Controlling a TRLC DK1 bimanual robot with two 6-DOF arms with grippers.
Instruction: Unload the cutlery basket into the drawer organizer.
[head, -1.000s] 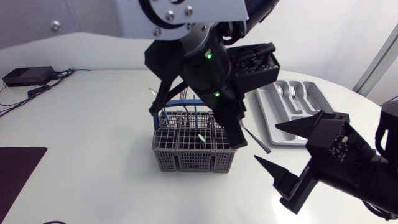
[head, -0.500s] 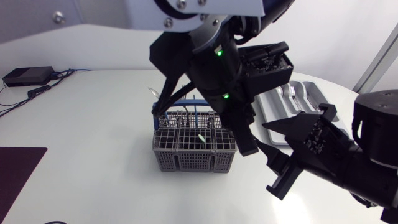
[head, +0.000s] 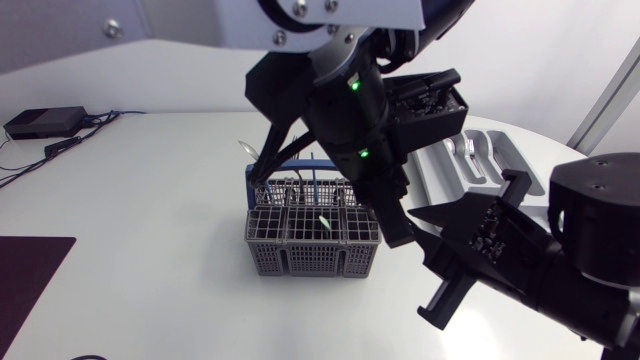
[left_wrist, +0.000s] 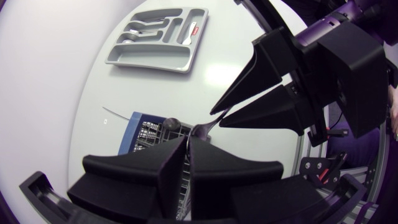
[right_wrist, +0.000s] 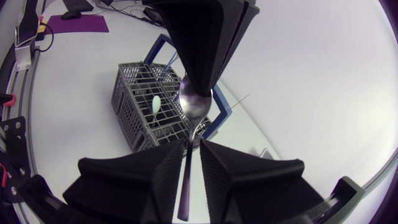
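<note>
A steel spoon (right_wrist: 194, 102) hangs above the table to the right of the grey cutlery basket (head: 312, 240). My left gripper (right_wrist: 198, 87) is shut on the bowl's upper end; in the head view its fingers (head: 397, 232) point down beside the basket. My right gripper (right_wrist: 193, 149) has its fingers close on either side of the spoon's handle (right_wrist: 186, 180). Seen from the left wrist, the right gripper (left_wrist: 217, 118) meets the handle just ahead of my left gripper (left_wrist: 188, 140). The grey drawer organizer (head: 480, 160) lies at the back right and holds some cutlery (left_wrist: 140, 31).
A green-handled piece (head: 324, 220) and other cutlery stand in the basket, which has a blue handle (head: 290, 163). A thin utensil (right_wrist: 239, 99) sticks out past the back of the basket. A black box with cables (head: 45, 122) and a dark mat (head: 30, 280) are at the far left.
My right arm has come in leftward toward the left gripper, and its wide-open fingers have closed around the spoon handle. The left arm has shifted slightly right with the spoon.
</note>
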